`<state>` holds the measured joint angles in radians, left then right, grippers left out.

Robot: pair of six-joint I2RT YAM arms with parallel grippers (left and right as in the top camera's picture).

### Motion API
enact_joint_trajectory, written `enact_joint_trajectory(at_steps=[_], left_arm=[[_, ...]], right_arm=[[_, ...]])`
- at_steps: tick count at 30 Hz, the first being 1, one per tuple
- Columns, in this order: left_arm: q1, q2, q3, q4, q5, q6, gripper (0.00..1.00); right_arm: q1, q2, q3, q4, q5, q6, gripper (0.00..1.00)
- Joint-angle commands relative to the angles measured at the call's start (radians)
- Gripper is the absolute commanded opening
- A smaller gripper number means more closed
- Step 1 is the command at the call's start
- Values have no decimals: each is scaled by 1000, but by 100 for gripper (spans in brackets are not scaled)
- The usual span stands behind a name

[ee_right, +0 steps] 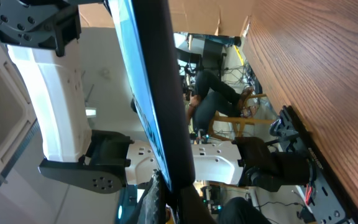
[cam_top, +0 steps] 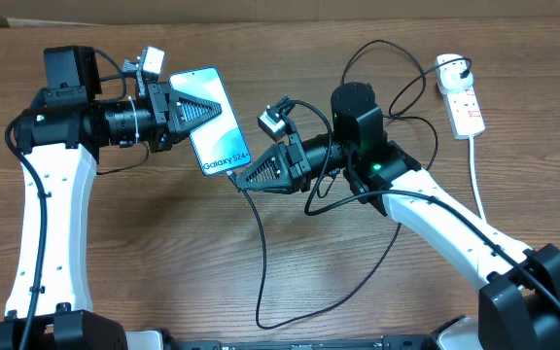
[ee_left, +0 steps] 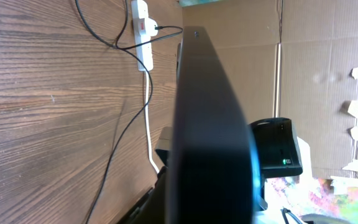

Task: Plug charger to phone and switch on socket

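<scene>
The left gripper (cam_top: 210,108) holds the phone (cam_top: 219,138) up off the table (cam_top: 154,262), its fingers pressed shut across the upper part of the body, the pale blue screen with its dark "Galaxy" lettering facing up and the phone's lower end slanting toward the middle of the table. From the left wrist camera the phone (ee_left: 210,124) shows only as a dark edge running up the centre of the view. The right gripper (cam_top: 243,178) sits at the phone's lower end with its fingers closed together, and the charger (cam_top: 262,255) trails out from under the fingertips, so it looks pinched there, though I cannot make out the connector tip itself or whether it is seated in the phone. The black cable drops toward the near edge, loops back under the right arm and runs up to the white plug adapter (cam_top: 452,66), which is seated in the socket (cam_top: 466,107) lying flat at the far right of the table.
</scene>
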<state>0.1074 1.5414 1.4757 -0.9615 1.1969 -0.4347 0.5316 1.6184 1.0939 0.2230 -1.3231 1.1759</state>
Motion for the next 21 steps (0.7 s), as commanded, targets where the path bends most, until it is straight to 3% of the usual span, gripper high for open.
enact_joint_trajectory(at_steps=[1,21], left_arm=[[-35,-14,6,-29,157,-26,4],[-7,-14,6,-16,69,-23,4]], right_arm=[[3,3,19,7,233,41,4],[10,3,19,7,264,55,4]])
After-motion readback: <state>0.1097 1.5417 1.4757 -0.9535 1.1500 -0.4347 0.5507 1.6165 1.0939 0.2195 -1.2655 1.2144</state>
